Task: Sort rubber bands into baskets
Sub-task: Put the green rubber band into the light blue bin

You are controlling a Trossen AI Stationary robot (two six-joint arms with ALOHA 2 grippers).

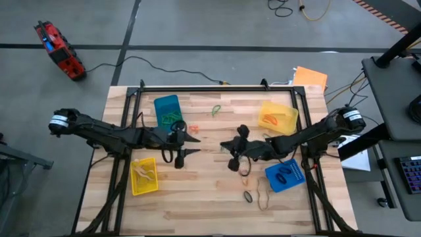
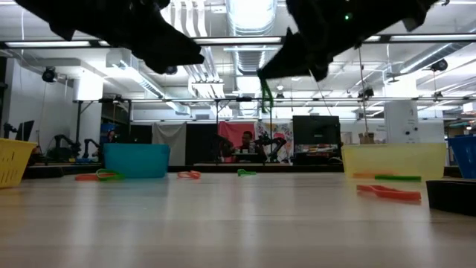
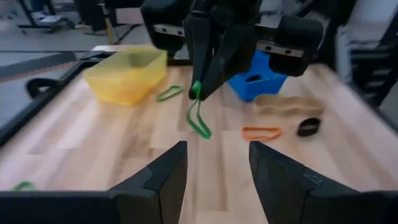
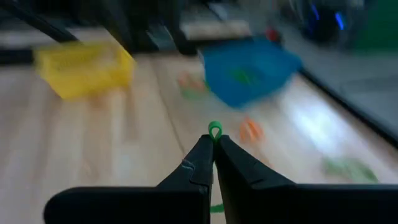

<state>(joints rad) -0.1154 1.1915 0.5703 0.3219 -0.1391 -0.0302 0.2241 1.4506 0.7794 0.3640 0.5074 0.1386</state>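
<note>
My right gripper (image 1: pixel 225 146) hovers above the table's middle, shut on a green rubber band (image 3: pixel 199 121) that dangles from its tips. My left gripper (image 3: pixel 214 163) faces it from the table's left, open and with nothing in it (image 1: pixel 192 145). The baskets stand around them: blue (image 1: pixel 168 110) and yellow (image 1: pixel 277 116) toward the far side, yellow (image 1: pixel 144 176) and blue (image 1: pixel 284 174) toward the near side. More rubber bands lie loose on the wood: green (image 1: pixel 216 110), orange (image 1: pixel 193 128), and a dark (image 1: pixel 248 195) and a tan one (image 1: pixel 263 195) near the front. My right gripper pinches the green band between its two fingertips near the band's upper end; a small loop (image 4: pixel 214 130) pokes out past the tips. The fingers reach nearly level from the table's right. The rest of the band (image 3: pixel 200 124) hangs slack below them, clear of the table.
Orange (image 3: pixel 261 132), black (image 3: pixel 309 126) and tan (image 3: pixel 286 102) bands lie on the table under and beside the right arm. A green band (image 3: pixel 168 93) lies by the far yellow basket. A dark metal frame (image 1: pixel 217 87) rims the table.
</note>
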